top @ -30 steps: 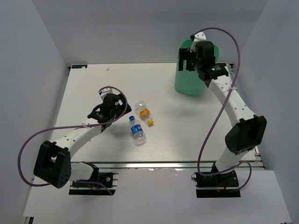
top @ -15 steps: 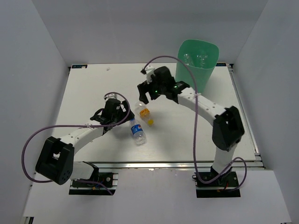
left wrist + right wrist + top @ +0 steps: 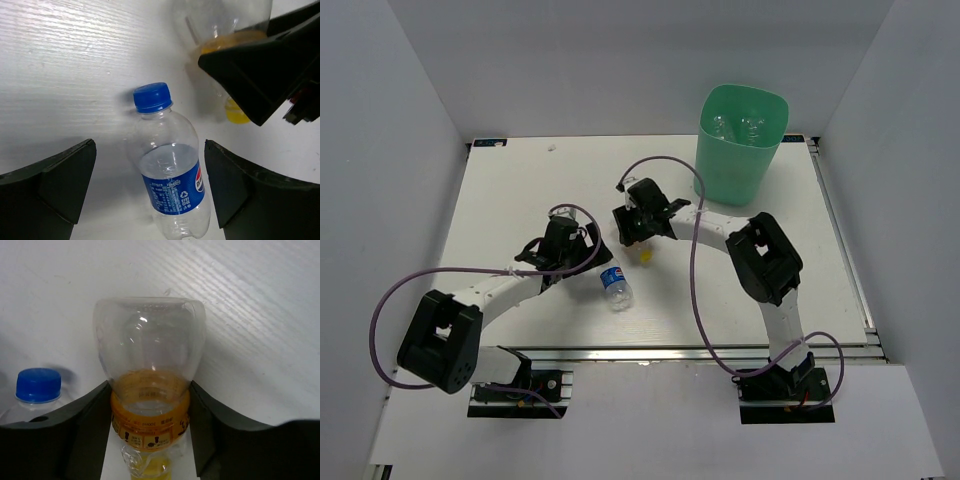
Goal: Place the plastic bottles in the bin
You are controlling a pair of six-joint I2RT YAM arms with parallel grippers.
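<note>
The orange-label bottle (image 3: 150,345) lay on its side on the table (image 3: 520,190), near the middle. Its yellow cap (image 3: 644,258) pointed to the near edge and its clear bottom pointed toward my right wrist camera. My right pincer (image 3: 150,387) was down over it, with one finger on each side of the orange label. Both fingers (image 3: 90,425) looked to be against the label, but I could not tell if they really pressed it or only stood beside it. The bottle rested on the table.

Just beside it, on my left and a little nearer, lay the blue-label bottle (image 3: 172,180), also on its side. Its blue cap (image 3: 152,97) pointed toward my left wrist camera. My left pincer (image 3: 149,145) was spread wide around this bottle. The two fingers (image 3: 55,180) stood well apart and touched nothing, with bare table showing between each finger and the bottle. In that same view my right pincer showed as a dark shape over the orange label.

The bin (image 3: 740,165) stood upright at the far right corner of the table, well apart from both pincers. Two clear bottles (image 3: 735,124) were inside it, seen over the rim.
</note>
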